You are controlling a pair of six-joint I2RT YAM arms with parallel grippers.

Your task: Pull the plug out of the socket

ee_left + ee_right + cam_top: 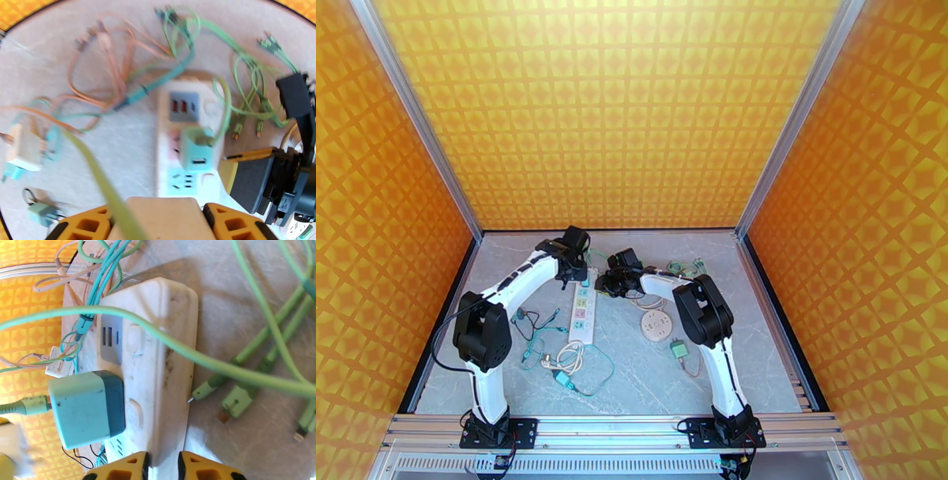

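- While the yellow fingertips of my right gripper (162, 465) stand almost together, they sit at the long edge of the power strip (166, 358). I read the gripper as clenched, but I cannot tell whether it nips the casing or merely presses on it.
- Just beside those fingertips, the teal plug (85, 409) sits fully home in its socket, flush against the strip's face, with a green cable (23, 405) leaving its outer end.
- My left gripper (157, 207) hangs over the strip with the plug ahead of its fingers. They stand apart with a pale beige plug gripped between them.
- My left gripper holds a pale plug, its prongs clear of the strip, so I judge the pull itself done. Bracing the strip looks roughly in place; carrying the pale plug away and setting it down are left.
- Farther out, loose orange leads (98, 59) and a second adapter (21, 152) lie on the table (766, 339), off to one side of the strip.
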